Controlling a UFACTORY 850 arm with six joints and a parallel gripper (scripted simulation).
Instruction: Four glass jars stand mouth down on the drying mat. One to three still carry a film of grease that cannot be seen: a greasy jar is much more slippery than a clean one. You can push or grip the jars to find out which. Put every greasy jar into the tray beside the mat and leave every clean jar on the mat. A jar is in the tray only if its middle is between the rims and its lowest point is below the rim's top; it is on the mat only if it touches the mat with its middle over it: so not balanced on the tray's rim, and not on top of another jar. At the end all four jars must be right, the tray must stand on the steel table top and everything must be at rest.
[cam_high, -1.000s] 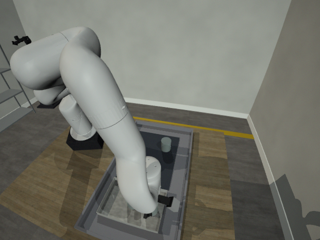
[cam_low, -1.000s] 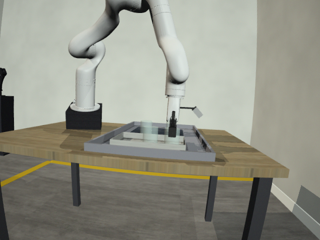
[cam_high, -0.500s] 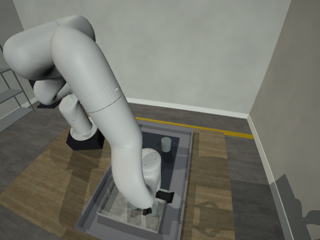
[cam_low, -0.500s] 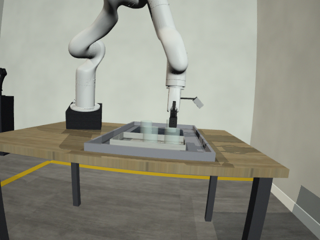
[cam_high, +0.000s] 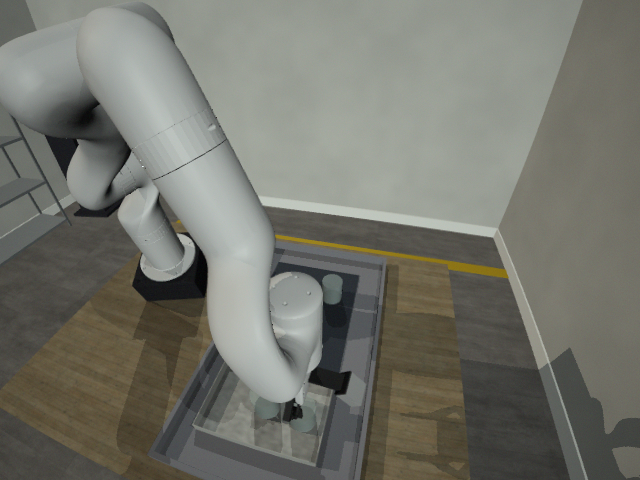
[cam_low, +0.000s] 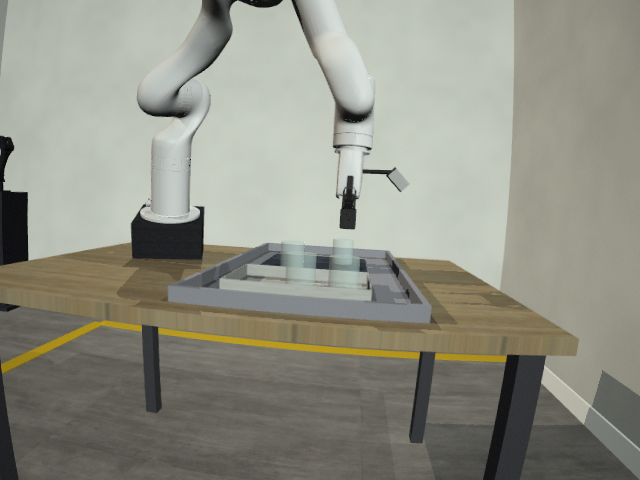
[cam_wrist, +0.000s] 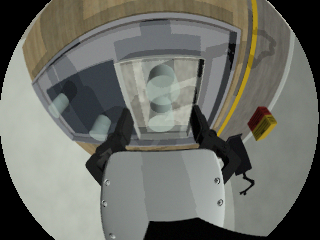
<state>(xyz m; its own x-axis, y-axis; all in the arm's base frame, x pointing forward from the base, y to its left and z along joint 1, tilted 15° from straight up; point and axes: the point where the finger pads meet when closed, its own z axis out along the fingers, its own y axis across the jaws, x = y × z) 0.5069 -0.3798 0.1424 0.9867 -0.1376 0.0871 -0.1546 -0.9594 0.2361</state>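
Black end effector (cam_low: 347, 219) spread fully wide, empty, touching nothing, hanging above two jars (cam_low: 341, 262) in tray (cam_low: 294, 291).

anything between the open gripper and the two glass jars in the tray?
Nothing: exterior view shows bare air between the black gripper and the two pale glass jars standing in the clear tray.

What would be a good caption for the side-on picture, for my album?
Open, empty claw hanging above two upturned glass jars in the tray on the wooden table.

The gripper (cam_low: 347, 217) hangs open above the tray (cam_low: 295, 289), where seemingly two jars (cam_low: 292, 259) stand upright.
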